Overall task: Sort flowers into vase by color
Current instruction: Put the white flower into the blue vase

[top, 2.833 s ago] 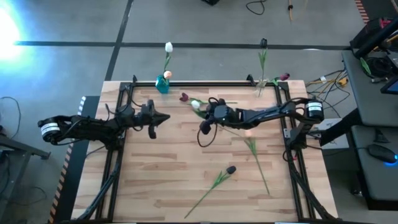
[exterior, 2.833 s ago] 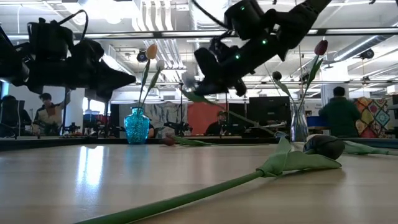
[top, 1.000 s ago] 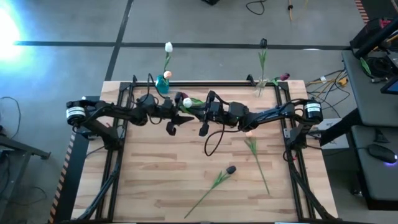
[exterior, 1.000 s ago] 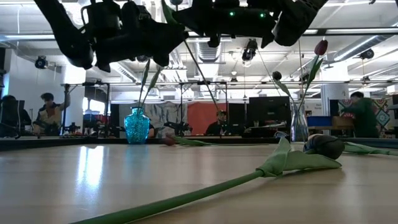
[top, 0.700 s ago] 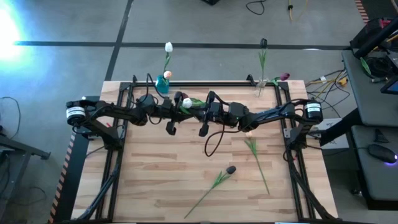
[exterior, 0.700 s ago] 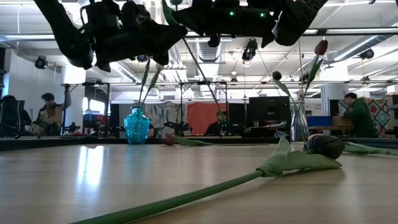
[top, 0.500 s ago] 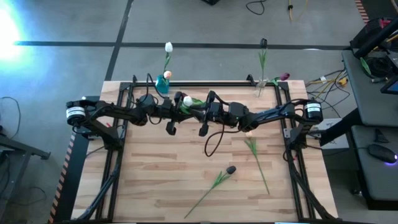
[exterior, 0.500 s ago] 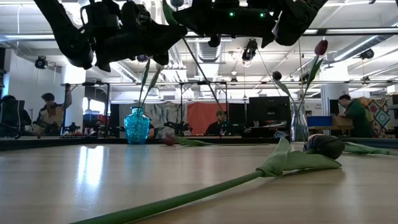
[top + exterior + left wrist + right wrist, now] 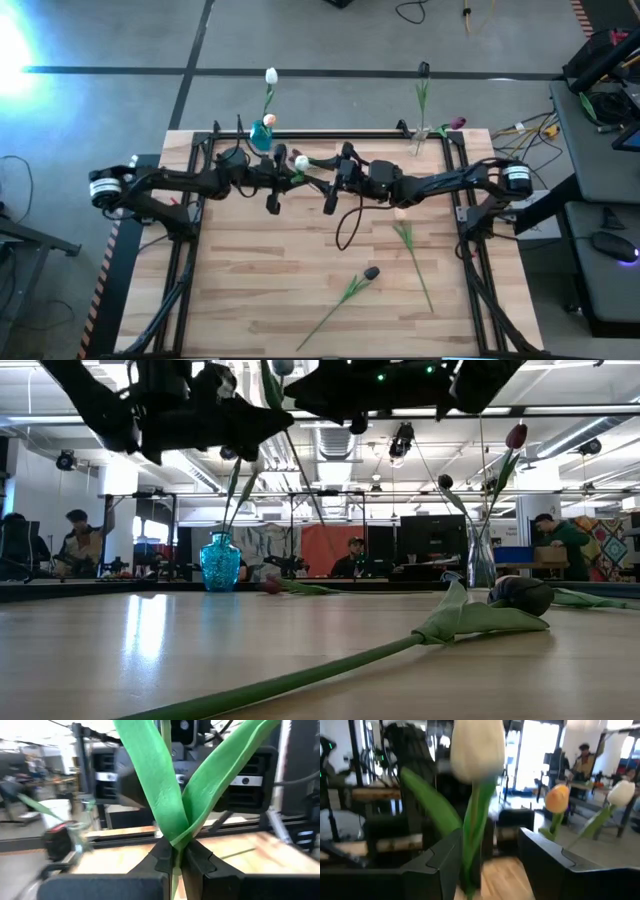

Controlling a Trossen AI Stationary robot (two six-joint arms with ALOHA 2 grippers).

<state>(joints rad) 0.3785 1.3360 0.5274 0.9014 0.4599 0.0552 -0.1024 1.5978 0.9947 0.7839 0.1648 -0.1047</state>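
Note:
A white tulip [image 9: 300,162] is held about upright in the air over the table's far middle, between my two grippers. My left gripper [image 9: 286,179] is shut on its stem, just below the green leaves [image 9: 165,785]. My right gripper [image 9: 322,176] is open. Its two fingers [image 9: 442,860] stand on either side of the stem under the white head [image 9: 475,747]. A blue vase [image 9: 262,134] at the far left edge holds a white tulip and a peach tulip. A clear vase [image 9: 420,131] at the far right holds dark and pink tulips. My left gripper pinches the white tulip's stem [image 9: 175,851] between its two fingers, right where the two leaves branch off. The fingers lie across the stem, coming about level from the table's left. The tulip is lifted clear, head up, and the stem's lower part hangs below the fingers.
A dark tulip [image 9: 371,272] lies near the table's middle front, its stem running toward the near edge. A peach tulip [image 9: 401,213] lies to the right, its stem [image 9: 418,265] running nearward. A black frame [image 9: 330,134] rims the table. People are in the room behind.
My right gripper has drawn back a little toward the table's right edge. The white tulip has passed from my right gripper to my left gripper, head up. My left arm's near joints have shifted slightly toward the left edge.

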